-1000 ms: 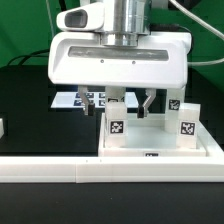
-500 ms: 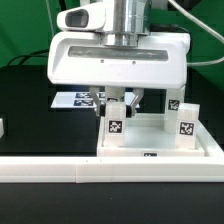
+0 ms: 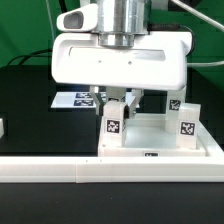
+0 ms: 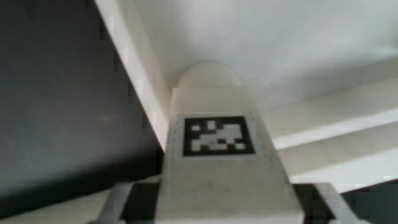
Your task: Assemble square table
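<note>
The square table's white slab (image 3: pixel 160 150) lies flat at the exterior view's right, with a raised rim. A white tagged leg block (image 3: pixel 115 122) stands upright on its near left corner. My gripper (image 3: pixel 117 100) reaches down from above and is shut on this leg's upper part, one finger on each side. In the wrist view the leg (image 4: pixel 217 115) fills the middle, and its tag faces the camera. My gripper (image 4: pixel 222 205) presses it between dark pads. A second leg block (image 3: pixel 186 120) stands at the slab's right, and a third (image 3: pixel 174 104) behind it.
A long white border rail (image 3: pixel 50 170) runs along the front of the black table. The marker board (image 3: pixel 72 100) lies behind my gripper at the exterior view's left. A small white piece (image 3: pixel 2 127) shows at the left edge.
My fingers stood wide on either side of the leg a second ago and have closed onto it. Leg and gripper have turned a little since.
</note>
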Controlling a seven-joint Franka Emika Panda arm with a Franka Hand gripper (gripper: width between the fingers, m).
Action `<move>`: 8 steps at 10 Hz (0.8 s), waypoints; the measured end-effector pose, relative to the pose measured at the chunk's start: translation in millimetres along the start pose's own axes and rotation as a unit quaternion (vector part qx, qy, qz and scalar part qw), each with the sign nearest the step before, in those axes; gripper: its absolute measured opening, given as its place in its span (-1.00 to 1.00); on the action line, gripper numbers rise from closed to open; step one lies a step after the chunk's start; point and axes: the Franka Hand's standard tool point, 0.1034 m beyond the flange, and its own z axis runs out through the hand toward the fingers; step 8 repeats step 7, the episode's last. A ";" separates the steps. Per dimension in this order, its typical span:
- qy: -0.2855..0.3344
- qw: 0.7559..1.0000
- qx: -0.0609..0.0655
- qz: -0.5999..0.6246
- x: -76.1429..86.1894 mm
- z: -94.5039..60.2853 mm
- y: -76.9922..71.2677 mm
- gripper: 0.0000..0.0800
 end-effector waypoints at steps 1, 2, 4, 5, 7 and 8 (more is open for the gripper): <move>0.002 0.999 -0.002 0.037 -0.6 0.8 3.4 -0.27; 0.004 0.997 -0.004 0.074 0.1 1.0 6.7 -0.27; 0.006 0.995 -0.009 0.104 2.1 1.4 12.8 -0.26; 0.006 0.995 -0.009 0.103 1.8 1.5 12.2 -0.26; 0.006 0.995 -0.009 0.103 1.8 1.5 12.2 0.52; 0.006 0.995 -0.009 0.103 1.8 1.5 12.2 0.52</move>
